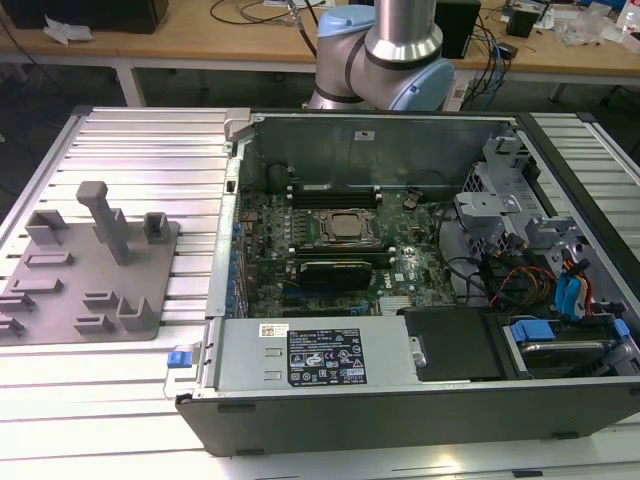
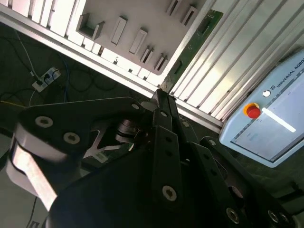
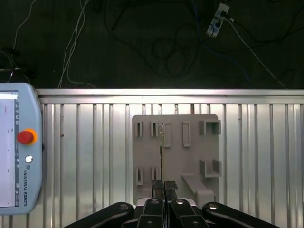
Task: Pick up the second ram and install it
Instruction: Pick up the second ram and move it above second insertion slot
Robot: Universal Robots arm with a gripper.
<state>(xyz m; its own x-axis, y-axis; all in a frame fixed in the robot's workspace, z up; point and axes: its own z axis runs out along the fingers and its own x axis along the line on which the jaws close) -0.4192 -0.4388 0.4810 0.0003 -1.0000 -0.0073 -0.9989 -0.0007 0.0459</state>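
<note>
My gripper is shut on the second ram, a thin dark green board that sticks out from the fingertips and is seen edge-on in the first wrist view. In the second wrist view the ram shows as a long green strip running out from the gripper. Both hang high above the grey fixture tray on the ribbed table. In the exterior view the tray lies at the left. Beside it stands the open computer case, with the motherboard's CPU socket showing.
A teach pendant with a red button lies on the ribbed table beside the tray. Cables run over the dark floor past the table edge. Inside the case, drive cages and coloured wires crowd the exterior view's right.
</note>
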